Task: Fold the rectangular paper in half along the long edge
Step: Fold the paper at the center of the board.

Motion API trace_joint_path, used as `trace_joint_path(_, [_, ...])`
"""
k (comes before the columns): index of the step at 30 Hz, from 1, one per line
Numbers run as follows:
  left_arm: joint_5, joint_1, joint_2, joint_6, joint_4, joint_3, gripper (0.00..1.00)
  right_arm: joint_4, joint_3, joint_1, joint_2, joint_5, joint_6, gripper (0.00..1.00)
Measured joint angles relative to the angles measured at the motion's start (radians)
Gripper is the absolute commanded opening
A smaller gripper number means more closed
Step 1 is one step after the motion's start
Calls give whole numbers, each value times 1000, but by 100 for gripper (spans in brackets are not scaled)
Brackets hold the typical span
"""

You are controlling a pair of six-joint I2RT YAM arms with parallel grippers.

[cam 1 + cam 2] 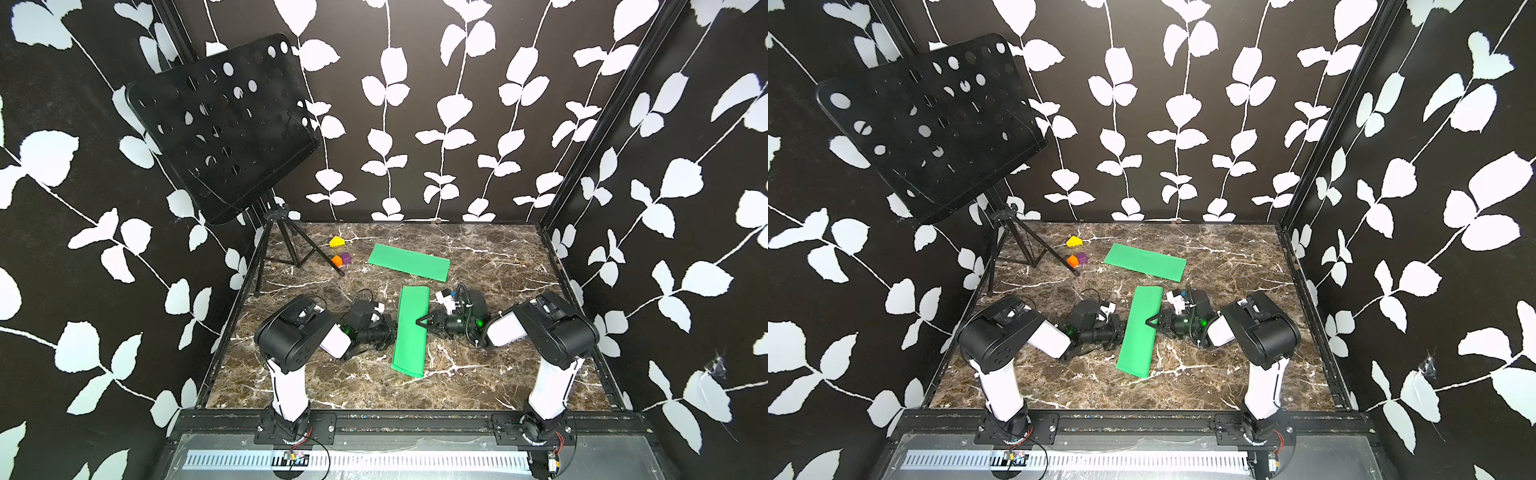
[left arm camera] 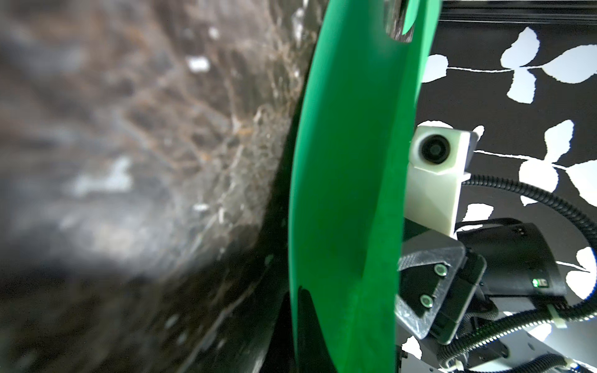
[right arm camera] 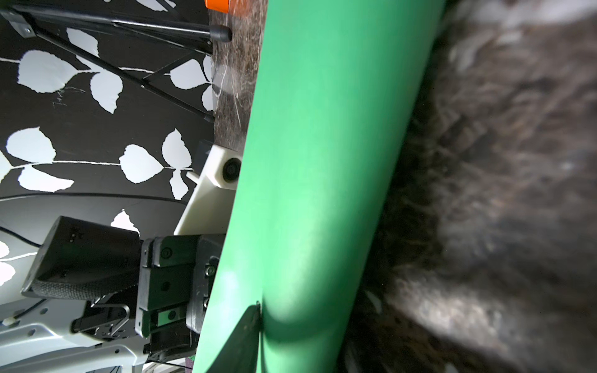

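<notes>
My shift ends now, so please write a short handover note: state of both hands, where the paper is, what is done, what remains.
Left hand: shut, at the left long edge of the near green paper; whether it pinches the paper is unclear.
Right hand: tip on the paper's opposite side; open or shut cannot be told.
Done: the paper is doubled over lengthwise, but the fold looks rounded, not creased.
Left: probably press the fold flat, then release.
A second green sheet lies flat farther back, untouched.

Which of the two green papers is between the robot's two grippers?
The nearer green paper, running front to back: left gripper at one long edge, right gripper at the other. The farther green paper lies crosswise behind both.
</notes>
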Motion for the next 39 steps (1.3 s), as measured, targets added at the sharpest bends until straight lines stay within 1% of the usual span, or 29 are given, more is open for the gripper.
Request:
trace_joint_path(20, [5,0,33,-24,93,-8,0,54,25,0,54,-23,27,32])
trace_joint_path(30, [5,0,36,-31,98,-11,0,73,35,0,73,-35,42,29])
trace_joint_path(33, [5,0,36,-31,98,-11,0,73,35,-1,73,-35,43,27])
trace_joint_path(39, [5,0,36,-31,98,-11,0,73,35,-6,74,-50,43,27])
